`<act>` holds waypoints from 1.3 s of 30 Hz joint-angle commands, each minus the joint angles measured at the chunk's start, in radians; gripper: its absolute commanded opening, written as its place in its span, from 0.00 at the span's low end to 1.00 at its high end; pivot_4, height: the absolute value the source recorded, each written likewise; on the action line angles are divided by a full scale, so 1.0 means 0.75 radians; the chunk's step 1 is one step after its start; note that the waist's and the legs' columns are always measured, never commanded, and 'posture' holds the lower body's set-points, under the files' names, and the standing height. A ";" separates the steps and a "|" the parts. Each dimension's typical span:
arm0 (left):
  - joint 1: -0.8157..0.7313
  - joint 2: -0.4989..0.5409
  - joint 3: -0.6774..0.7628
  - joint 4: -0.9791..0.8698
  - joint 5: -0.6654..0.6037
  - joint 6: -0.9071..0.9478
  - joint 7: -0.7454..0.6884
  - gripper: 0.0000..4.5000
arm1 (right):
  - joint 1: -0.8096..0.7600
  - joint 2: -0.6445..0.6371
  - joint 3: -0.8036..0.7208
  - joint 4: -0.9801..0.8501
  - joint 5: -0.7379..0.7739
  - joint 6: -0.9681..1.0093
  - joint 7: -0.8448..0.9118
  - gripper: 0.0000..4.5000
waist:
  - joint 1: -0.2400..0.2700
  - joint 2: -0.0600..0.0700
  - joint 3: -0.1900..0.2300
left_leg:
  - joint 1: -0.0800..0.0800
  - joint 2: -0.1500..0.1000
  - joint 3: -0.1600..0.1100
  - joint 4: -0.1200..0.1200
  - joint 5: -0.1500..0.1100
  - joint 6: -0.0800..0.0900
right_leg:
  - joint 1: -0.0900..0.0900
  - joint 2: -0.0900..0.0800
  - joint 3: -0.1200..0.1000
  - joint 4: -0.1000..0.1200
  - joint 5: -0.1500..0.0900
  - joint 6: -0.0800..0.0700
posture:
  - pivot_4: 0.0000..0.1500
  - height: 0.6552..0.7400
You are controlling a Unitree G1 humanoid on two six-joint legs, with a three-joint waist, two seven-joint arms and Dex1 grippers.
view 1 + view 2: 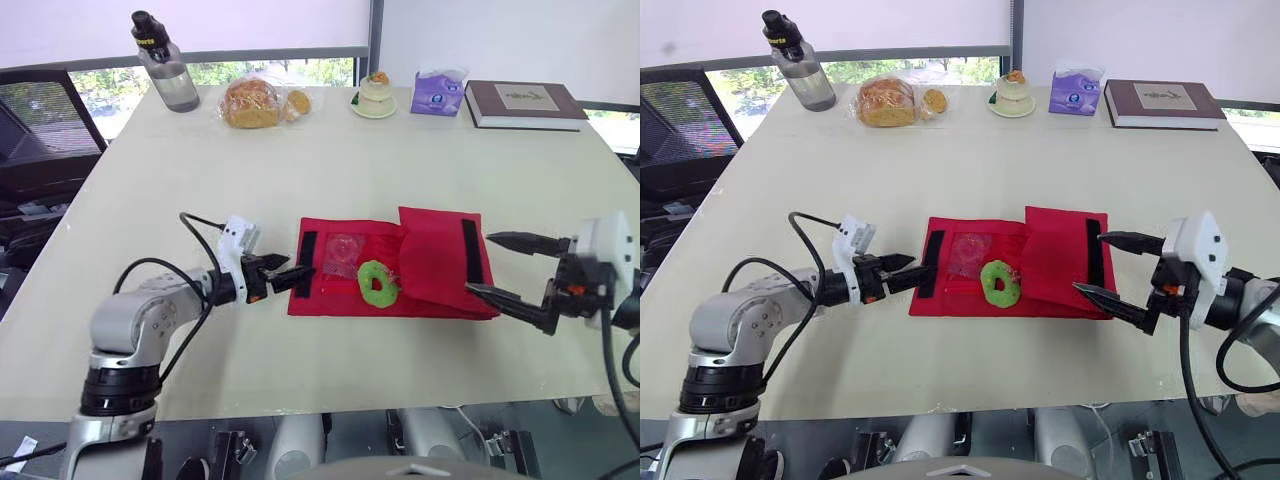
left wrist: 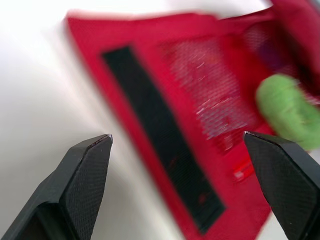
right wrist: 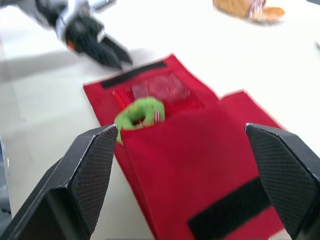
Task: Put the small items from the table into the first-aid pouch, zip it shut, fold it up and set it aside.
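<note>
Red pouch (image 1: 432, 262) lies open mid-table (image 1: 300, 150), its right panel already flapped over. A green ring (image 1: 377, 283) sits on it, at the mouth of the mesh pocket; whether it is partly tucked in, I can't tell. Left gripper (image 1: 298, 272) hovers at the pouch's left edge by the black strip (image 1: 306, 258), fingers spread and empty. Right gripper (image 1: 480, 264) is spread wide at the right edge, also empty. That cloth looks light and floppy, so it will sag if pinched in the middle. I'd grab a stiff hemmed edge near a strip. The ring looks light too, and may skid.
</note>
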 commanded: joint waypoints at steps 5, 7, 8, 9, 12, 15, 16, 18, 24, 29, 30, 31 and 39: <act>-0.011 -0.169 0.182 -0.013 -0.171 0.260 0.215 1.00 | -0.039 -0.062 -0.071 -0.028 0.125 0.005 0.021 0.96 | 0.007 0.000 -0.001 | 0.000 0.000 0.000 0.000 0.000 0.000 | 0.000 0.000 0.000 0.000 0.000 0.000 | 1.00 1.00; -0.017 -0.210 0.217 -0.009 -0.194 0.313 0.273 1.00 | -0.049 -0.093 -0.072 -0.042 0.153 0.024 0.017 0.96 | 0.016 0.000 -0.001 | 0.000 -0.001 0.000 0.000 0.000 0.000 | 0.000 -0.001 0.001 0.000 0.000 0.000 | 1.00 1.00; -0.020 -0.222 0.229 -0.004 -0.201 0.337 0.290 1.00 | -0.065 -0.102 -0.068 -0.048 0.166 0.030 0.001 0.96 | 0.017 0.000 -0.002 | 0.000 -0.001 0.000 0.001 0.000 0.000 | 0.000 -0.001 0.001 0.000 0.000 0.000 | 1.00 1.00; -0.027 -0.242 0.244 0.006 -0.220 0.368 0.307 1.00 | -0.087 -0.109 -0.064 -0.048 0.182 0.033 -0.012 0.96 | 0.017 0.000 -0.002 | 0.000 -0.001 0.000 0.000 0.000 0.000 | 0.000 -0.001 0.001 0.000 0.000 0.000 | 1.00 1.00; -0.063 -0.324 0.315 0.033 -0.317 0.490 0.339 1.00 | -0.153 -0.113 -0.055 -0.034 0.219 0.036 -0.045 0.96 | 0.020 0.001 -0.002 | 0.000 -0.001 0.000 0.001 0.000 0.000 | 0.001 -0.001 0.001 0.000 0.000 0.000 | 1.00 1.00; -0.113 -0.411 0.408 0.063 -0.433 0.580 0.350 1.00 | -0.196 -0.122 -0.031 -0.032 0.237 0.053 -0.077 0.96 | 0.028 0.001 -0.002 | -0.001 -0.002 0.000 0.004 0.000 0.000 | 0.003 0.000 -0.003 -0.001 0.000 0.000 | 1.00 1.00; -0.122 -0.426 0.422 0.074 -0.447 0.597 0.356 1.00 | -0.210 -0.125 -0.023 -0.034 0.241 0.058 -0.086 0.96 | 0.028 0.000 -0.002 | -0.002 -0.001 0.000 0.005 0.000 0.000 | 0.004 -0.001 -0.003 -0.001 0.000 0.000 | 1.00 1.00; -0.132 -0.445 0.443 0.088 -0.459 0.620 0.373 0.94 | -0.229 -0.129 -0.017 -0.039 0.252 0.068 -0.100 0.99 | 0.026 0.000 -0.002 | -0.003 -0.002 -0.001 0.007 0.000 0.000 | 0.004 -0.001 -0.003 -0.001 0.000 0.000 | 1.00 1.00; -0.152 -0.434 0.494 0.122 -0.507 0.648 0.367 0.46 | -0.251 -0.140 -0.019 -0.054 0.289 0.085 -0.142 1.00 | 0.023 0.000 -0.001 | -0.003 -0.002 -0.002 0.007 0.000 0.000 | 0.004 0.000 -0.003 0.000 0.000 0.000 | 1.00 1.00; -0.125 -0.300 0.391 0.117 -0.479 0.614 0.267 0.06 | -0.273 -0.132 0.007 -0.065 0.302 0.080 -0.171 1.00 | 0.021 0.000 -0.001 | -0.002 -0.002 -0.003 0.007 0.000 0.000 | 0.004 0.000 -0.002 0.000 0.000 0.000 | 1.00 1.00; -0.107 -0.247 0.345 0.115 -0.459 0.585 0.218 0.02 | -0.279 -0.131 0.014 -0.065 0.305 0.079 -0.174 1.00 | 0.021 0.000 -0.001 | -0.002 -0.002 -0.003 0.007 0.000 0.000 | 0.004 0.000 -0.002 -0.001 0.000 0.000 | 1.00 1.00; -0.099 -0.205 0.318 0.126 -0.446 0.563 0.179 0.02 | -0.284 -0.130 0.021 -0.064 0.308 0.077 -0.174 1.00 | 0.019 0.000 -0.001 | -0.002 -0.002 -0.003 0.007 0.000 0.000 | 0.003 0.000 -0.002 -0.001 0.000 0.000 | 1.00 1.00; -0.151 0.039 0.177 0.314 -0.368 0.362 -0.121 0.02 | -0.350 -0.107 0.103 -0.034 0.296 0.053 -0.169 1.00 | 0.021 0.000 -0.001 | -0.003 0.001 -0.002 0.005 0.000 0.000 | 0.002 -0.003 -0.002 -0.002 -0.001 -0.003 | 1.00 1.00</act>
